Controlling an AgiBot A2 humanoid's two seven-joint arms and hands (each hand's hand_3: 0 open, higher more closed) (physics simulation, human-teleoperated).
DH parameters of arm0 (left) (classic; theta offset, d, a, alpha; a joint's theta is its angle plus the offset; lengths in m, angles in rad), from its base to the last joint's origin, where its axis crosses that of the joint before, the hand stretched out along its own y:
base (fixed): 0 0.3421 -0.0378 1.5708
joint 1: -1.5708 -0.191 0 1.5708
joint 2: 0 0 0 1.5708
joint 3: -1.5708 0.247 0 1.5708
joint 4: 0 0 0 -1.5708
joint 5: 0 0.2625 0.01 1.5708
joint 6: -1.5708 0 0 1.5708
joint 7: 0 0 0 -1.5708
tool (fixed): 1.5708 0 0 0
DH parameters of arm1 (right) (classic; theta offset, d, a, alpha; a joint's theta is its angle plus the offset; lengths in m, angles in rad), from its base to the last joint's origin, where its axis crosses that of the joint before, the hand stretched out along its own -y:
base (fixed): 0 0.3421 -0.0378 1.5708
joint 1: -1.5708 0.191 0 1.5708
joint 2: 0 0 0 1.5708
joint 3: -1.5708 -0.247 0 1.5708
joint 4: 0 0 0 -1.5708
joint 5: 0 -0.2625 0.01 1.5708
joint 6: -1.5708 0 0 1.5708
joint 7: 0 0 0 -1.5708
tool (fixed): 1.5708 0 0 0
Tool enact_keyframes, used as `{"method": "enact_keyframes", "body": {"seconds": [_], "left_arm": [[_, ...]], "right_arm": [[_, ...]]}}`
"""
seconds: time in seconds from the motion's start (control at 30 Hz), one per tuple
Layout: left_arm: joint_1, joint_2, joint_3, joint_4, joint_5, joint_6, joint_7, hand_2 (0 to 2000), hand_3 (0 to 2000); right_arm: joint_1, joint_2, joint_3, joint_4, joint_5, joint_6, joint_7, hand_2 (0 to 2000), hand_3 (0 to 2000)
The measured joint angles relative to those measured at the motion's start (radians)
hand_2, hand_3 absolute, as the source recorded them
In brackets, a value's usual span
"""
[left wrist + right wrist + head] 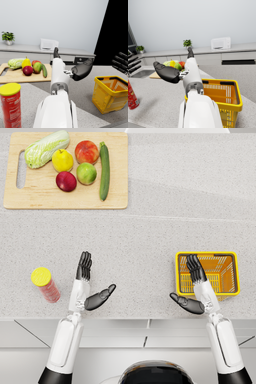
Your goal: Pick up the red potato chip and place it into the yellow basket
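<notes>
A red potato chip can (46,284) with a yellow lid stands upright on the counter at the near left; it also shows in the left wrist view (10,106) and the right wrist view (131,96). The yellow basket (229,273) sits at the near right, empty inside (111,93) (224,93). My left hand (89,283) hovers open just right of the can, fingers stretched forward, thumb out. My right hand (194,287) is open too, its fingers over the basket's left rim. Neither hand touches anything.
A wooden cutting board (40,200) lies at the far left with a cabbage (47,148), a pear (62,160), apples (86,151), and a cucumber (104,170). The counter's front edge (135,319) runs just behind my wrists.
</notes>
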Motion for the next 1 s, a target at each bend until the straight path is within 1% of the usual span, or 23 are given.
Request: {"method": "enact_keyframes", "body": {"seconds": [0.4,0.43,0.47,0.57,0.6,0.8,0.9,1.0], "left_arm": [[0.000,0.000,0.000,0.000,0.000,0.000,0.000,0,0],[-0.002,0.002,0.009,0.006,0.000,-0.029,-0.028,0,0],[0.000,0.007,0.006,0.007,0.000,-0.049,-0.049,0,0],[0.020,0.024,-0.051,-0.015,0.000,-0.082,-0.082,0,0],[0.025,0.027,-0.083,-0.029,0.000,-0.087,-0.087,0,0],[0.048,0.033,-0.289,-0.072,0.266,-0.099,-0.099,0,0],[0.041,0.039,-0.394,-0.079,0.400,-0.100,-0.100,0,0],[0.033,0.045,-0.486,-0.067,0.472,-0.101,-0.100,0,0]], "right_arm": [[0.000,0.000,0.000,0.000,0.000,0.000,0.000,0,0],[0.000,0.000,0.000,0.000,0.000,0.000,0.000,0,0],[-0.002,-0.002,0.009,-0.006,0.000,-0.028,0.029,0,0],[0.008,-0.016,-0.021,0.005,0.000,-0.073,0.074,0,0],[0.010,-0.020,-0.049,0.014,0.044,-0.081,0.082,0,0],[0.013,-0.031,-0.226,0.052,0.311,-0.097,0.098,0,0],[0.014,-0.036,-0.274,0.059,0.433,-0.099,0.100,0,0],[0.021,-0.039,-0.297,0.055,0.484,-0.099,0.101,0,0]]}}
